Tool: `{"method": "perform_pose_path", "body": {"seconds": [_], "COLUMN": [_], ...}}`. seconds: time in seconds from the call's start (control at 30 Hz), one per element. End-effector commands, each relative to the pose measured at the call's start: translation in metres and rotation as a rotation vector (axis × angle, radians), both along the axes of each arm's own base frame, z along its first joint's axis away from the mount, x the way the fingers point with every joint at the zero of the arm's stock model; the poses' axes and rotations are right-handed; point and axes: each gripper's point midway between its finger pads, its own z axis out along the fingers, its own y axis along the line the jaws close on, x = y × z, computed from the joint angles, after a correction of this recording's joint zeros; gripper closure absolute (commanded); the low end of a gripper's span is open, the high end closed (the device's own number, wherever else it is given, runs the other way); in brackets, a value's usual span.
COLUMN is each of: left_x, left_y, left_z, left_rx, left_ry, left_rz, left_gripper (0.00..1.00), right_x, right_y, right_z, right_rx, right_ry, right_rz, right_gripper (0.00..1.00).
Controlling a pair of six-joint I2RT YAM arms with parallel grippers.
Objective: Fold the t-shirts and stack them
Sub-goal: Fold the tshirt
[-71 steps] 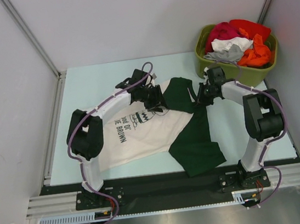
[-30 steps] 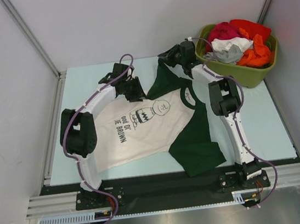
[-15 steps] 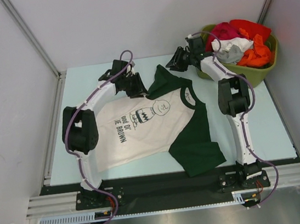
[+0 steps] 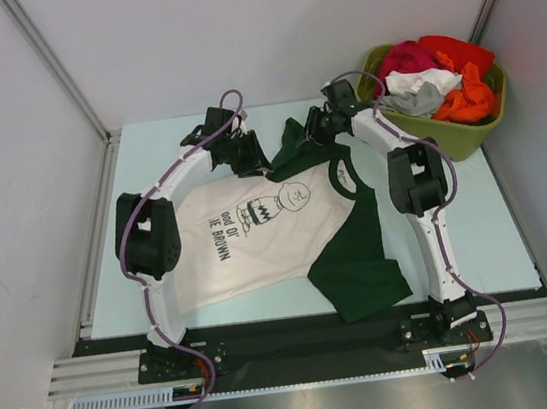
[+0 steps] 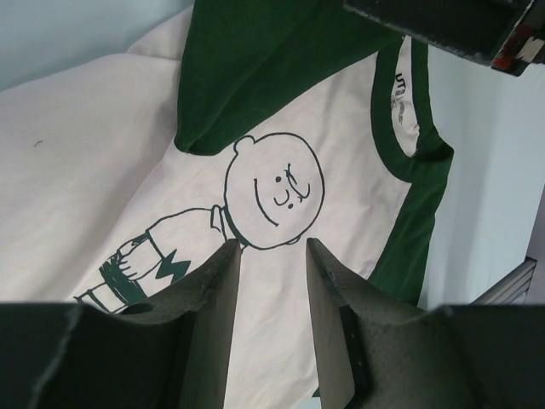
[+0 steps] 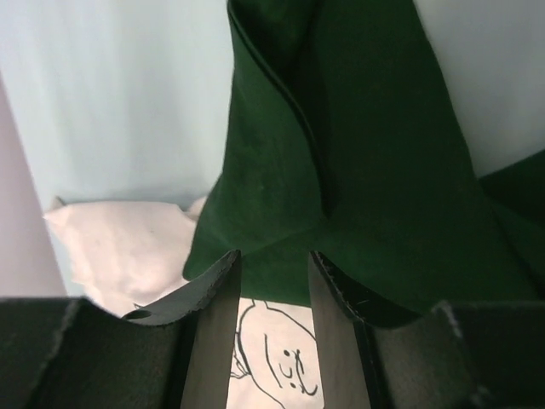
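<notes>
black "ie brown" lettering on the t-shirt (image 4: 276, 236)

To my eye the t-shirt (image 4: 258, 237) has a cream-white body with dark green sleeves and a dark green neckband. On its chest is a cartoon boy (image 5: 277, 192) drawn in thin black line, a dark zigzag band across his top, and black lettering (image 4: 220, 240) beside him. The table (image 4: 145, 151) is pale blue-green. The tub (image 4: 462, 139) is olive green, and the clothes (image 4: 433, 77) in it are red, crimson, orange, white and grey. The left arm (image 4: 175, 182) and right arm (image 4: 438, 243) are white with black joints and purple cables (image 4: 229, 99)
</notes>
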Motion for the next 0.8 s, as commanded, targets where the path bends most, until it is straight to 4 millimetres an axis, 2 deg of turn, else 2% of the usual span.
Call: {"method": "perform_pose_path", "body": {"seconds": [0.0,0.27,0.4,0.5,0.6,0.7,0.77], "left_x": [0.006,0.003,0.0,-0.002,-0.004,-0.005,-0.006], "left_y": [0.0,0.0,0.002,0.004,0.006,0.006,0.006], "left_z": [0.019,0.02,0.019,0.017,0.016,0.015,0.014], "left_rx": [-0.027,-0.029,-0.025,-0.021,-0.017,-0.016,-0.018], "left_ry": [-0.044,-0.042,-0.04,-0.033,-0.03,-0.029,-0.022], "left_rz": [0.001,0.001,-0.001,0.002,0.005,0.004,0.005], "left_gripper": [0.58,0.58,0.58,0.58,0.58,0.58,0.58], "right_x": [0.002,0.01,0.018,0.024,0.029,0.029,0.03], "right_y": [-0.006,-0.003,-0.001,0.003,0.006,0.01,0.012], "right_z": [-0.006,-0.019,-0.019,-0.018,-0.011,-0.008,-0.004], "right_rx": [-0.089,-0.066,-0.035,-0.016,-0.005,0.007,0.021], "right_ry": [-0.013,-0.001,-0.006,-0.016,-0.044,-0.053,-0.069], "right_rz": [-0.007,-0.053,-0.085,-0.09,-0.088,-0.076,-0.064], "right_gripper": [0.56,0.53,0.53,0.57,0.65,0.78,0.8]}}
